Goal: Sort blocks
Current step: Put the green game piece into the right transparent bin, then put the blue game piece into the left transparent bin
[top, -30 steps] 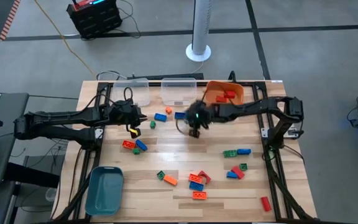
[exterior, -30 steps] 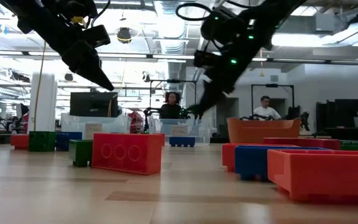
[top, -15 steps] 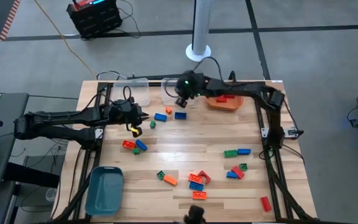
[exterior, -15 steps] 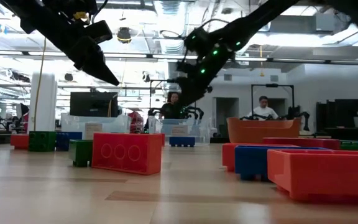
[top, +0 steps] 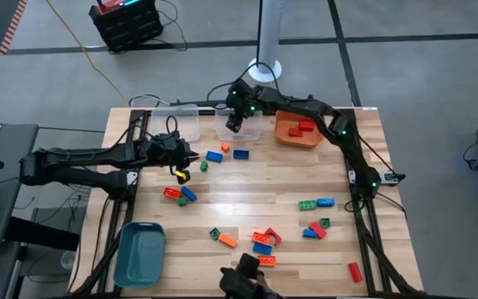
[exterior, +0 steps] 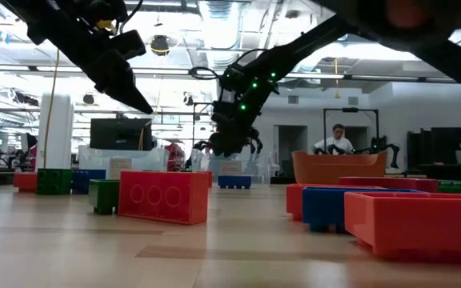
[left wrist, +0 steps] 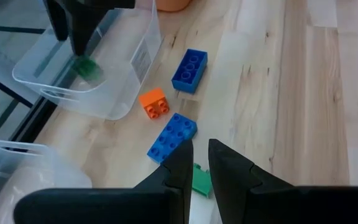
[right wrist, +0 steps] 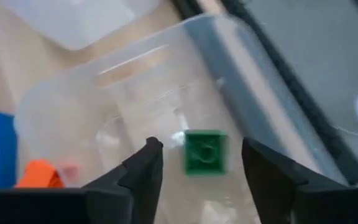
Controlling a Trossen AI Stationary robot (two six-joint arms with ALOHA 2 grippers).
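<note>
Right gripper (right wrist: 194, 168) over the clear bin (top: 241, 123) at the far edge of the table, fingers spread wide, nothing between them. A small green block (right wrist: 204, 151) sits loose just below the gap, apart from both fingers, inside the bin; the left wrist view shows the same green block (left wrist: 88, 68) under the gripper.

Left gripper (left wrist: 196, 163) pinched shut, empty, hanging above the left-centre of the table near a blue block (left wrist: 172, 136) and an orange block (left wrist: 154, 102).

A second ago the right gripper was nearer mid-table and narrower; it has since swung to the far bin and opened. Left arm unchanged.

Remaining blocks (top: 261, 239) lie scattered across both the far and near halves of the table. Orange bin (top: 297, 129) right of the clear one.
</note>
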